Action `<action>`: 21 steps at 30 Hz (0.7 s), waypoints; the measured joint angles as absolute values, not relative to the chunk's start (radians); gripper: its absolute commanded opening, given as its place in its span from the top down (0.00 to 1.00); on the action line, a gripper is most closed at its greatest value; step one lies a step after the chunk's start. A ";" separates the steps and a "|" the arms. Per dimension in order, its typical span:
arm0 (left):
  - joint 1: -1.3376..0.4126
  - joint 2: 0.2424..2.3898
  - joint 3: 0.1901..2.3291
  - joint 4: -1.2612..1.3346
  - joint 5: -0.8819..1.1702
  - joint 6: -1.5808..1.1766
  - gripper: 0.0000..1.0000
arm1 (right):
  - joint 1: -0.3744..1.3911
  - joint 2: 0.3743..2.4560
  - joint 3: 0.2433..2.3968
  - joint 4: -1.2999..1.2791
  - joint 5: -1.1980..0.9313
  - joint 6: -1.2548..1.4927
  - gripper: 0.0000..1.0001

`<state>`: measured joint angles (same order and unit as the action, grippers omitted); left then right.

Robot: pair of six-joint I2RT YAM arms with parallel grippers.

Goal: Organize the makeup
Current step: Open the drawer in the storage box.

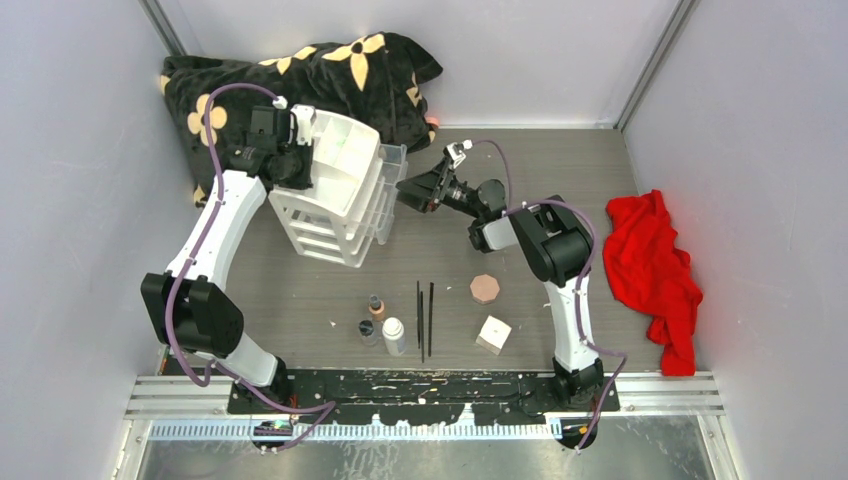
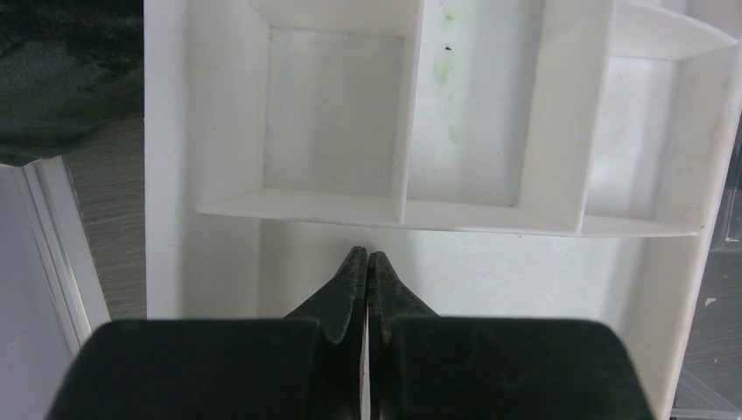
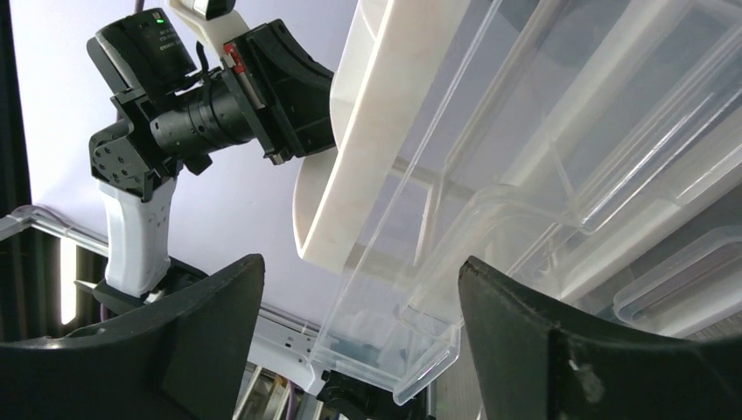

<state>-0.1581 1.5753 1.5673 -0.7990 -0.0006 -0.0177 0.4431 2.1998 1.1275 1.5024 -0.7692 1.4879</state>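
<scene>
The makeup lies on the table's near middle: a tan dark-capped bottle (image 1: 376,306), a small clear jar (image 1: 367,331), a white bottle (image 1: 394,336), three thin dark sticks (image 1: 425,318), an octagonal pink-brown compact (image 1: 485,288) and a white cube (image 1: 493,334). My left gripper (image 1: 300,150) is shut and empty, at the front left of the drawer box's top tray (image 2: 411,210); its fingertips (image 2: 357,267) rest over the tray's front compartment. My right gripper (image 1: 408,190) is open, its fingers (image 3: 201,324) either side of a pulled-out clear drawer (image 3: 420,341). Neither gripper is near the makeup.
The large white stacked-drawer box (image 1: 335,190) stands at the back left with clear drawers (image 1: 390,185) sticking out to the right. A black flowered cushion (image 1: 300,70) lies behind it. A red cloth (image 1: 655,270) lies at the right. Walls enclose the table.
</scene>
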 measured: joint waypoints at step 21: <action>-0.158 1.562 1.550 -0.775 -0.018 -0.017 0.47 | 0.407 2.141 0.926 1.302 -0.814 1.278 0.00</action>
